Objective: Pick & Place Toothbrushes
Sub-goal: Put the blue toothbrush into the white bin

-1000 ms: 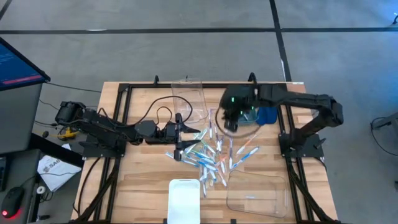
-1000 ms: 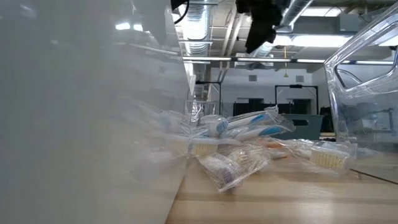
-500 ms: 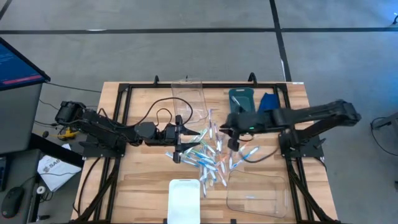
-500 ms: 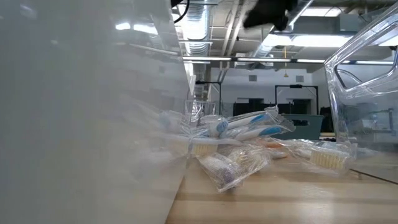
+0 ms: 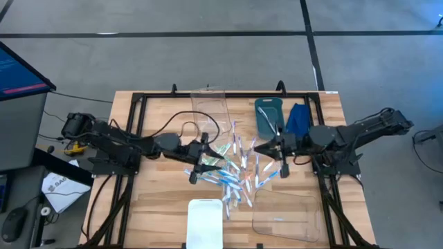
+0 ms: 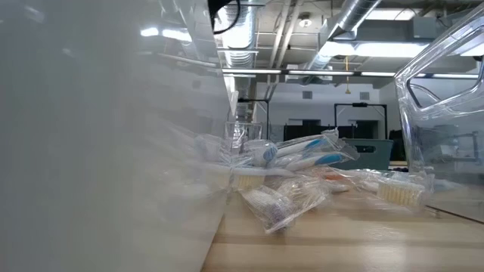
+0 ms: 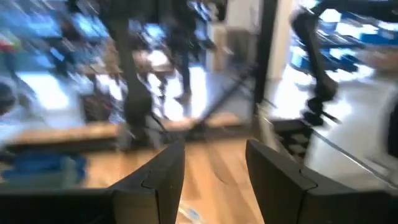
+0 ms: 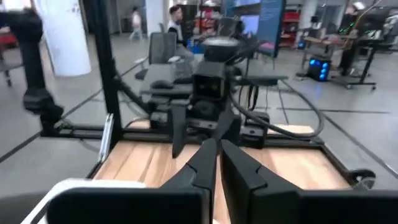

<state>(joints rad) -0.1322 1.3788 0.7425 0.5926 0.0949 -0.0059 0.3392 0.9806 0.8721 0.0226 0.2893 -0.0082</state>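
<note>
Judging progress: the sorting looked barely begun — almost every brush lay loose, and I saw none carried by either arm.
Table (image 5: 159,207): a wooden top with a black frame round it, both arms reaching in from its two ends toward the heap at its middle.
Clear tray (image 5: 287,216): sat just beside the heap on the right arm's side, near the table's front edge; one or two small pieces seemed to lie in it, too small to be sure.
Second clear tray (image 5: 211,111): stood beyond the heap, near the far edge, nothing plainly in it.
White container (image 5: 205,223): stood at the front edge, in front of the heap; its contents could not be made out.
Teal tray (image 5: 268,114): lay beyond the heap with a folded blue cloth (image 5: 298,117) just beside it.
Toothbrushes (image 5: 239,169): the scattered heap at the table's middle, wrapped, overlapping, between the two grippers — the bulk of the job left.
Left gripper (image 5: 206,160): at the heap's left edge, fingers (image 7: 163,177) parted with bare wood between them, nothing gripped.
Right gripper (image 8: 219,163): at the heap's right edge, fingers pressed together with nothing between them.
Remaining: by my reckoning, nearly the whole heap still had to be lifted and placed.
</note>
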